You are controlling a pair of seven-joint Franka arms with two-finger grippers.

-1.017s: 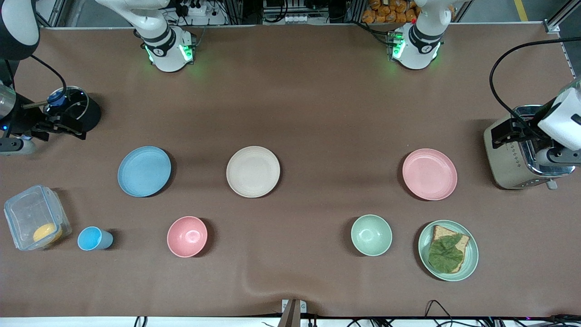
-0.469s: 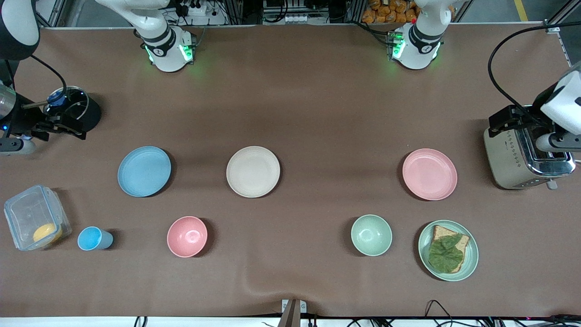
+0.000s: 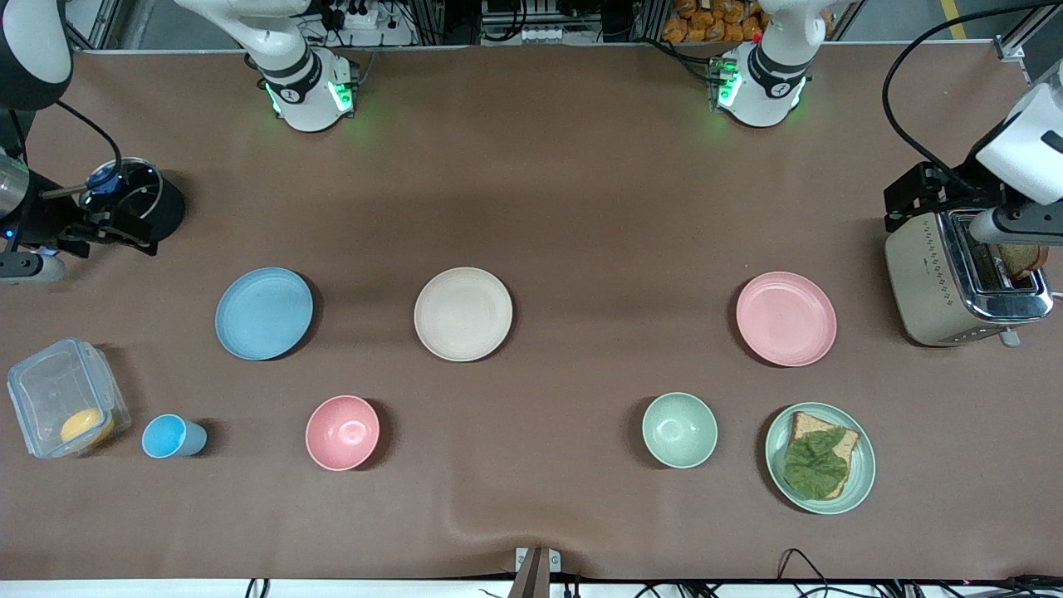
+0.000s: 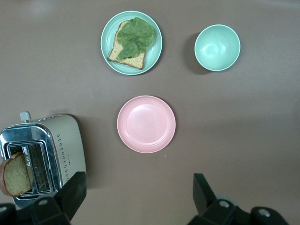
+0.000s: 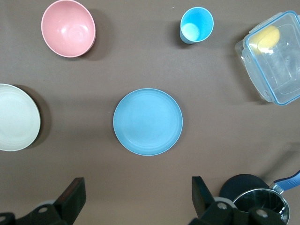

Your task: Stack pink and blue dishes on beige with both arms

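The beige plate (image 3: 463, 313) lies mid-table. The blue plate (image 3: 264, 313) lies beside it toward the right arm's end, and the pink plate (image 3: 786, 318) toward the left arm's end. All three are bare and apart from each other. My left gripper (image 3: 918, 193) hangs open and empty over the table by the toaster; its wrist view shows the pink plate (image 4: 146, 124) past the wide-apart fingers of the left gripper (image 4: 139, 188). My right gripper (image 3: 112, 230) hangs open and empty by the black pot; the blue plate (image 5: 148, 122) and the beige plate's edge (image 5: 16, 117) lie past the right gripper (image 5: 139, 191).
A toaster (image 3: 947, 286) holding a bread slice (image 3: 1018, 258) stands at the left arm's end. Nearer the camera are a green plate with bread and a leaf (image 3: 864, 465), a green bowl (image 3: 679, 429), a pink bowl (image 3: 342, 432), a blue cup (image 3: 170, 437) and a clear box (image 3: 65, 399). A black pot (image 3: 141, 199) stands by the right gripper.
My left arm has drawn back from over the toaster toward the bases, uncovering the bread slice in its slot. The right arm and all plates have stayed put.
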